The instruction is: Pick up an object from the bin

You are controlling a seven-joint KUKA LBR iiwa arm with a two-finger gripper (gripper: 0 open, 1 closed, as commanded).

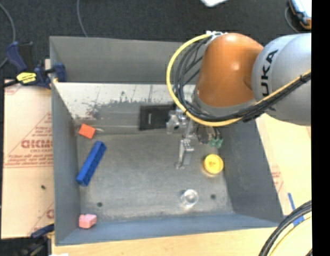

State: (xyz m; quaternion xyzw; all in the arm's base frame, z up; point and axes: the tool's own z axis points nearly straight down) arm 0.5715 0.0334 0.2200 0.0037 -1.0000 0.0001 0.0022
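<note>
You're hanging the gripper, fingers pinched narrow and empty, over bare bin floor just beside the yellow disc, so you're risking hitting metal or nudging the disc away instead of straddling it.

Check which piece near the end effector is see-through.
The clear round piece, toward the near wall of the bin; the yellow round piece beside the end effector is opaque.
</note>
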